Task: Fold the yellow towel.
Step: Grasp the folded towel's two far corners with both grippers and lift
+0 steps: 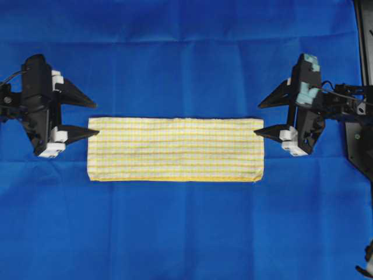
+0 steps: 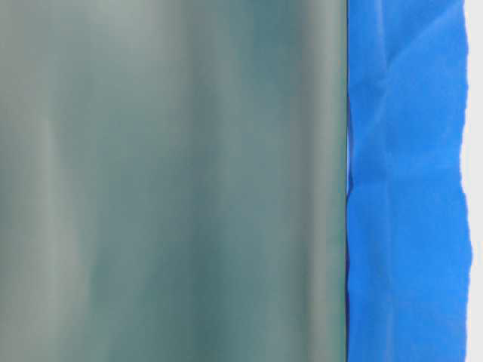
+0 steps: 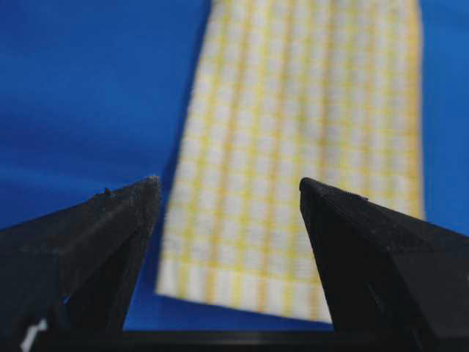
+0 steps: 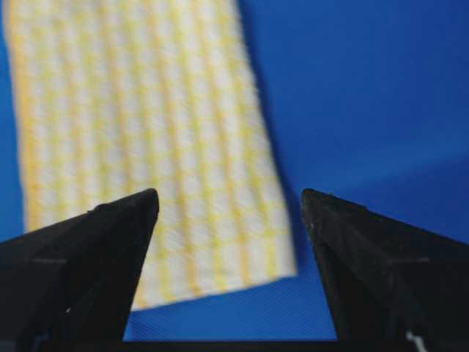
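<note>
The yellow towel (image 1: 175, 149) lies flat as a long folded strip across the middle of the blue sheet, white with fine yellow checks. My left gripper (image 1: 96, 118) hangs open at its left short end, one fingertip (image 1: 93, 132) at the upper left corner. My right gripper (image 1: 259, 119) hangs open at the right short end. Each wrist view shows an end of the towel (image 3: 293, 147) (image 4: 139, 132) lying beyond the spread jaws (image 3: 229, 189) (image 4: 230, 199), with nothing between them.
The large plain blue sheet (image 1: 186, 52) covers the whole table. A black frame part (image 1: 364, 35) runs down the far right edge. In the table-level view a blurred grey-green surface (image 2: 166, 181) blocks most of the picture, with blue sheet (image 2: 407, 181) beside it.
</note>
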